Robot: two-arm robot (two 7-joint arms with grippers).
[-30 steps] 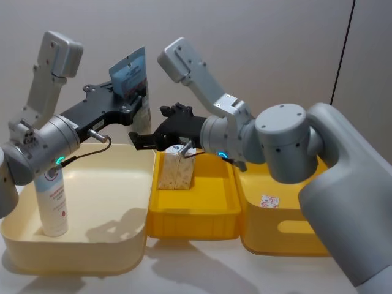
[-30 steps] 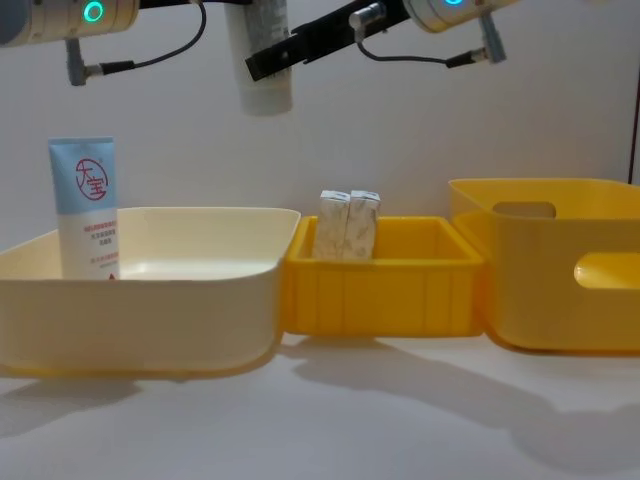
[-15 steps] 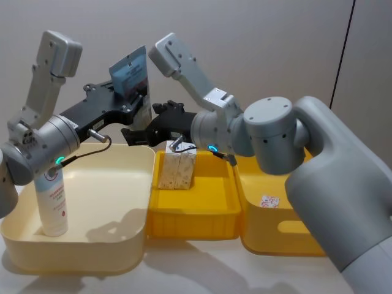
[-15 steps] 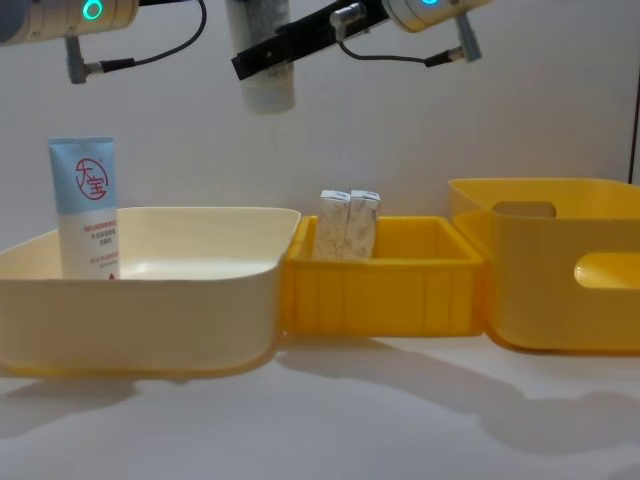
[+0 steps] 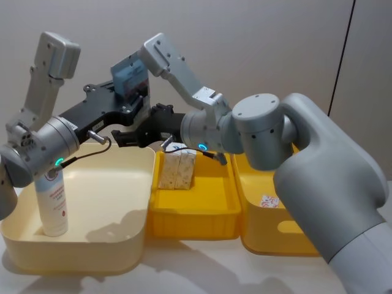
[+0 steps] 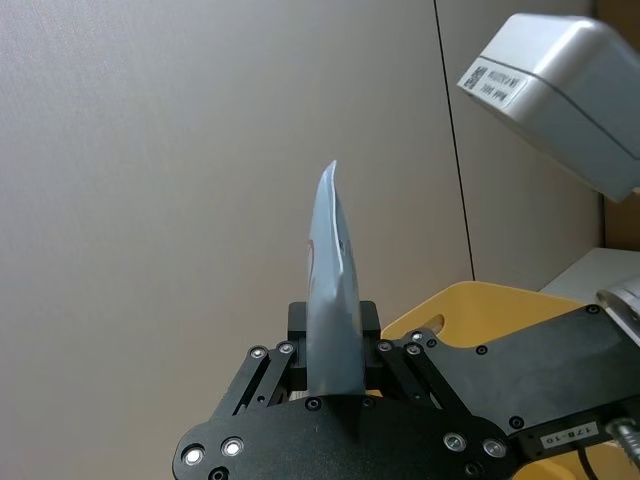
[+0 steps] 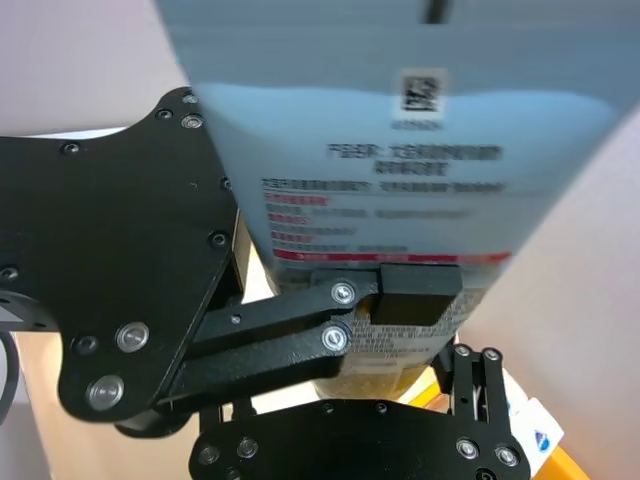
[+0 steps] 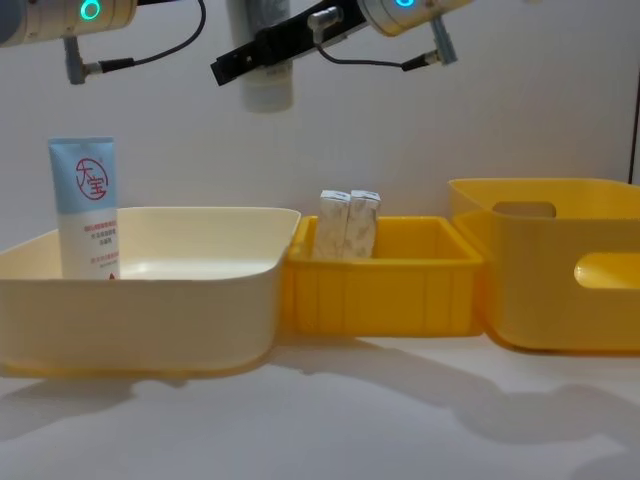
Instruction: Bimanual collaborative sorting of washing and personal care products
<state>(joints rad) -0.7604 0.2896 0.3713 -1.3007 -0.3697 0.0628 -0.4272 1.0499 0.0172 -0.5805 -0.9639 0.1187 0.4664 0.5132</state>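
My left gripper [image 5: 136, 105] is raised above the cream bin [image 5: 92, 248], shut on a pale blue-and-white squeeze tube [image 5: 130, 78] that hangs cap down. The left wrist view sees this tube [image 6: 330, 290] edge-on between the pads. My right gripper [image 5: 130, 136] reaches in from the right, open, at the tube's lower end. One finger [image 8: 255, 50] crosses in front of the whitish cap [image 8: 266, 85]. A second tube [image 5: 54, 202] with a red round logo stands in the cream bin. Two speckled cartons [image 5: 176, 168] stand in the small yellow bin [image 5: 196, 217].
A large yellow bin [image 5: 282, 236] with a handle slot stands on the right and holds a small red-marked carton [image 5: 270, 201]. The three bins sit side by side, touching. A plain wall is close behind them, and bare table lies in front.
My right gripper has moved left, from over the small yellow bin to the cap end of the held tube. The left arm and its tube have stayed still.
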